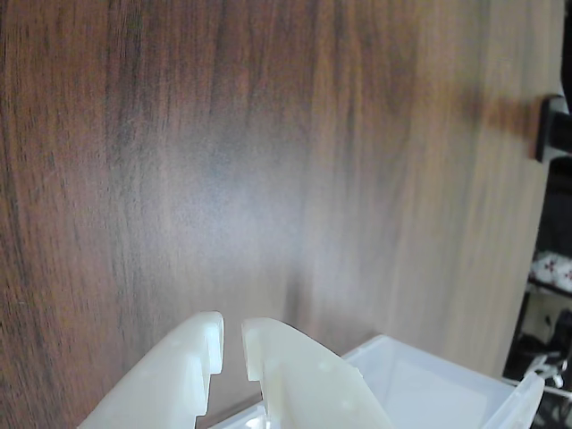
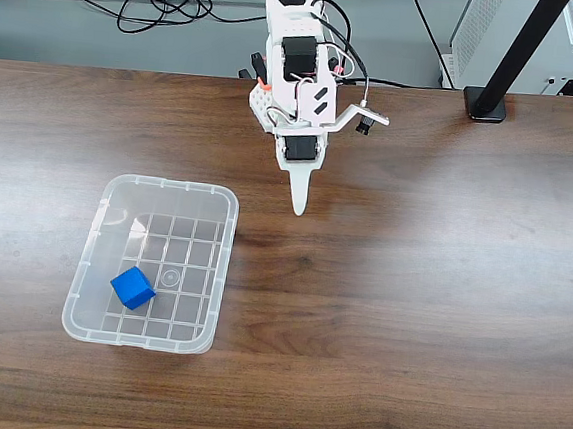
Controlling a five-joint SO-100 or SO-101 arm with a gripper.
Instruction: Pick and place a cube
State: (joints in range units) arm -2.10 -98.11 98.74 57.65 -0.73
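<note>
Blue cube point(image 2: 133, 287) inside the clear tray point(image 2: 219, 269) on the tabletop point(image 2: 411, 286), well apart from the tool point(image 1: 232, 344). Fingers nearly together, clamped on nothing. Probably light, stiff, matte and not slippery; best pinched across two opposite flat faces.

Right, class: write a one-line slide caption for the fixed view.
The blue cube lies inside the clear tray while the gripper points down over the bare wooden table.
</note>
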